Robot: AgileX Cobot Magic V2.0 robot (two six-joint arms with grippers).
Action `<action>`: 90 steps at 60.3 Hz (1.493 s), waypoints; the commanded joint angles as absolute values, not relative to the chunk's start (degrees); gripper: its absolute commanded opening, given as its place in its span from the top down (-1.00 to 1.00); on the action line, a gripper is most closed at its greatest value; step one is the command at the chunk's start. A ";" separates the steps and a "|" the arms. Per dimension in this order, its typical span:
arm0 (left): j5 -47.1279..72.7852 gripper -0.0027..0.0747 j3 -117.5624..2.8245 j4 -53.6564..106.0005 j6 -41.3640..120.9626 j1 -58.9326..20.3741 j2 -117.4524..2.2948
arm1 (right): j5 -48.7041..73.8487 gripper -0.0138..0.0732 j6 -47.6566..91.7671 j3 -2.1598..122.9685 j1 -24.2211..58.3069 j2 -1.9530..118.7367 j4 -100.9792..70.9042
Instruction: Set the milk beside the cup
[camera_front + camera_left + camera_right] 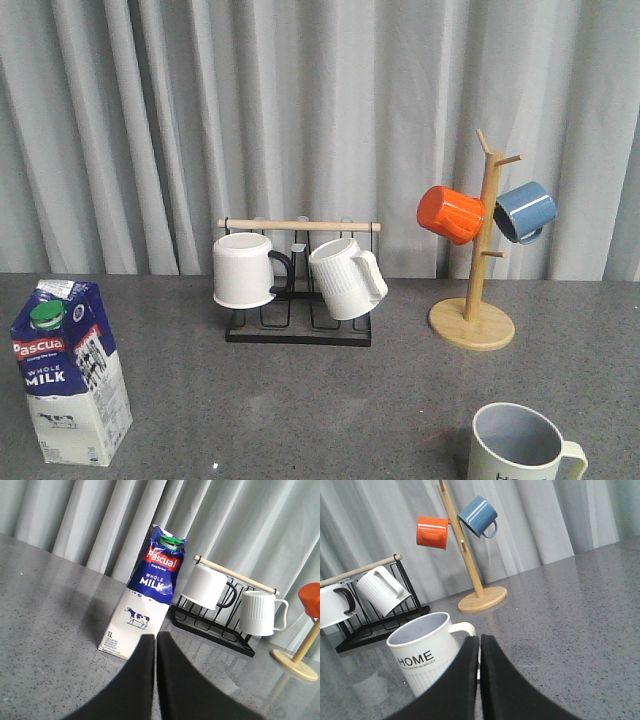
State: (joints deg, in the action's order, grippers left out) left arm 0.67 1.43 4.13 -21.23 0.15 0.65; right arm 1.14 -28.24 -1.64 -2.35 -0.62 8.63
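The left gripper (156,645), fingers pressed together and holding nothing, should spread wide and close on the lower body of the tall blue-and-white gable-top milk carton (146,596) standing upright just ahead. It has a green cap, red band and cow print.

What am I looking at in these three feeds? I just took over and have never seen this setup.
A two-armed robot at a grey table. One camera looks forward over the table; each wrist also carries a camera, so the dark shapes low in those views are the left gripper and right gripper, both shut and holding nothing. The milk stands at the near left; the cup, marked HOME, sits at the near right. Behind are a black rack with two white mugs and a wooden mug tree with an orange and a blue mug.
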 commanded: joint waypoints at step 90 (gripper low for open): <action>20.28 0.12 -25.00 1.06 -15.81 -0.02 -21.43 | 21.53 -0.22 16.25 35.88 -2.57 58.24 -18.64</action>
State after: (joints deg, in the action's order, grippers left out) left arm 24.15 -23.19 1.00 -15.83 0.15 -20.56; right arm 26.88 15.28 33.93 -2.35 55.69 -17.92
